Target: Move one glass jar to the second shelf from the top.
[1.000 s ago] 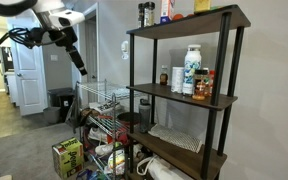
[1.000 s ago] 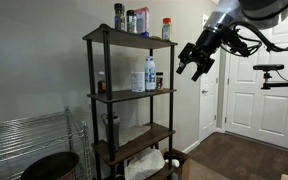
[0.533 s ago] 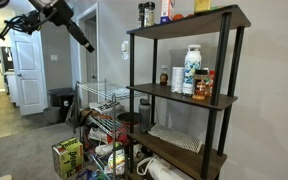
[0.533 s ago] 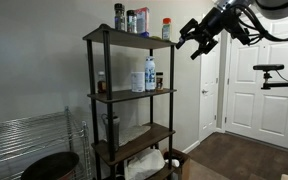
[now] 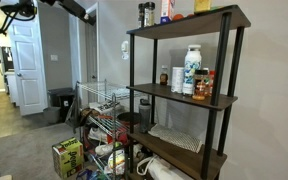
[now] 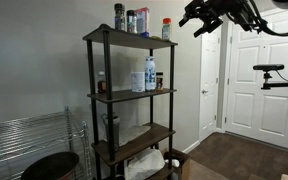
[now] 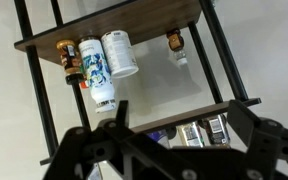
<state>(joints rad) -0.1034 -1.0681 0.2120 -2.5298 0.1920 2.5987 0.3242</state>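
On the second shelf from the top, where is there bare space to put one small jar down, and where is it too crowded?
The second shelf from the top is bare between the small dark bottle and the white container. From that container to the far end it is crowded: the tall white bottle and smaller ones stand close together.

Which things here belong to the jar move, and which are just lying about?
Job: glass jar, second shelf from the top, open gripper.
Lying about: white bottle, paler-topped jar, small orange-labelled bottle, wire rack.
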